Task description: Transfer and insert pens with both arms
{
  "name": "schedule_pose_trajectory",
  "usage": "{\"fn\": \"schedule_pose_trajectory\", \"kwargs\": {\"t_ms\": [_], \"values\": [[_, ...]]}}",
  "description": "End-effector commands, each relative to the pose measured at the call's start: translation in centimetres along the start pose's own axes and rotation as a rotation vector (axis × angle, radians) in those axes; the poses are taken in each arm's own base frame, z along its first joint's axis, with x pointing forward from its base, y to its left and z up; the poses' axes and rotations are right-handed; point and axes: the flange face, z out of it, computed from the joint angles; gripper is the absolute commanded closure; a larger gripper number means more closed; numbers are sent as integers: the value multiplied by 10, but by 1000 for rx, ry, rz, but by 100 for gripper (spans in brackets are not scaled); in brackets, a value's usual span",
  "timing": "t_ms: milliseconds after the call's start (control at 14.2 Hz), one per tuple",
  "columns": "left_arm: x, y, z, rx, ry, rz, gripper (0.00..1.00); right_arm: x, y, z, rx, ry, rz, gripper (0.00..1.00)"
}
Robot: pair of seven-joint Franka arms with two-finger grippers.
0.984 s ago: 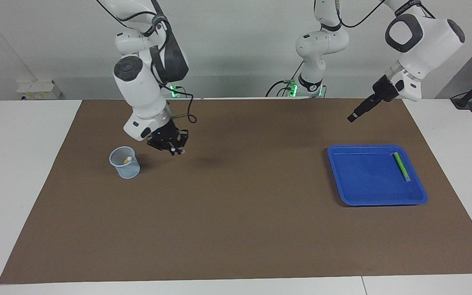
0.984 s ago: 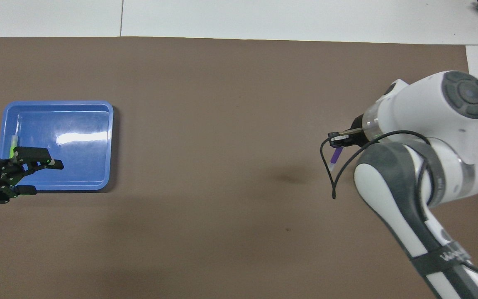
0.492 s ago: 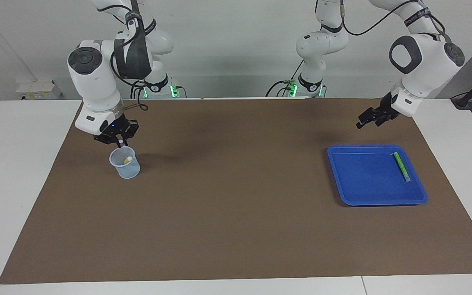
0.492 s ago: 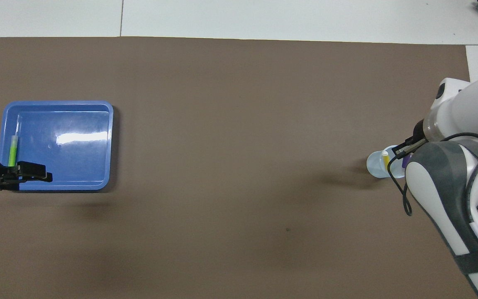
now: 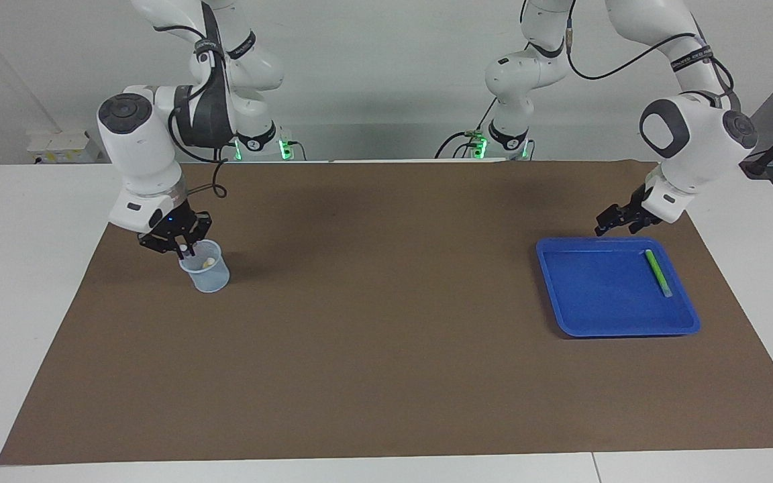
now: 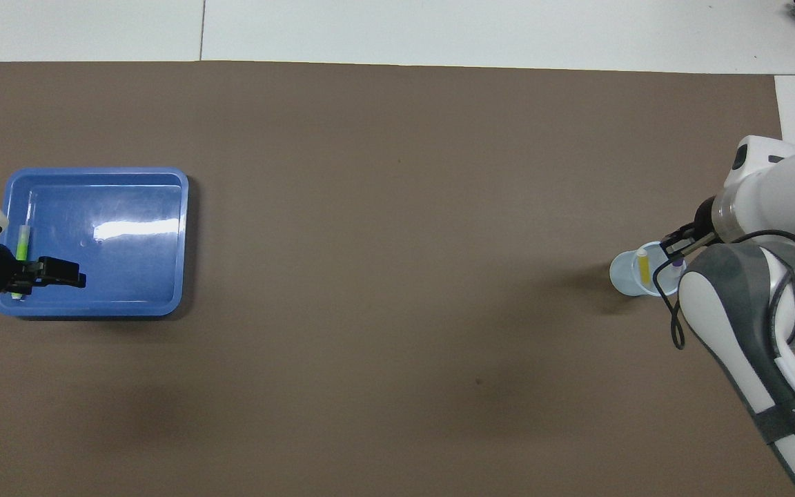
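At the left of the facing view the right gripper (image 5: 182,249) is clamped shut on the purple pen (image 6: 675,264), holding it nearly upright at the rim of the cup (image 5: 207,276). The pen's lower end seems already inside the cup's mouth, though the fingers hide most of it, so how deep it sits is hard to say. My reading is that the coming move is a straight drop: the pen's long axis points down into the cup, so opening the fingers should do it, provided the tip clears the rim.

The cup already holds the yellow pen (image 6: 642,264), which leans against the wall with its pale cap up; in the overhead view it shows just beside the purple one.

At the right of the facing view the left gripper (image 5: 611,221) hangs with its fingers spread and nothing in them, above the tray's (image 5: 618,327) upper edge. The green pen (image 5: 658,272) lies flat in the tray along the edge toward the left arm's end of the table, its long axis running up and down the frame. It lies down and to the right of the fingers, and the left arm is by far the nearer one to it.
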Motion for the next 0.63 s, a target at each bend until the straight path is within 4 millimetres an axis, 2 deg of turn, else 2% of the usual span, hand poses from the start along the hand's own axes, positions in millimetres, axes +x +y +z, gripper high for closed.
{"fn": "schedule_pose_trajectory", "kwargs": {"t_ms": [0,141,211,352,492,562], "values": [[14,-17,12,42,10,66,0,3,-7,2,-6,10,51,100],[29,-25,25,80,4,102,0,8,-7,4,-15,43,51,100],[37,-39,32,75,6,105,0,10,-6,9,-18,58,55,100],[49,-49,43,69,5,130,0,12,-13,19,-15,82,69,100],[53,-54,47,70,16,132,0,6,-21,36,6,97,80,100],[52,-60,49,68,14,123,0,5,-21,37,5,99,79,95]]}}
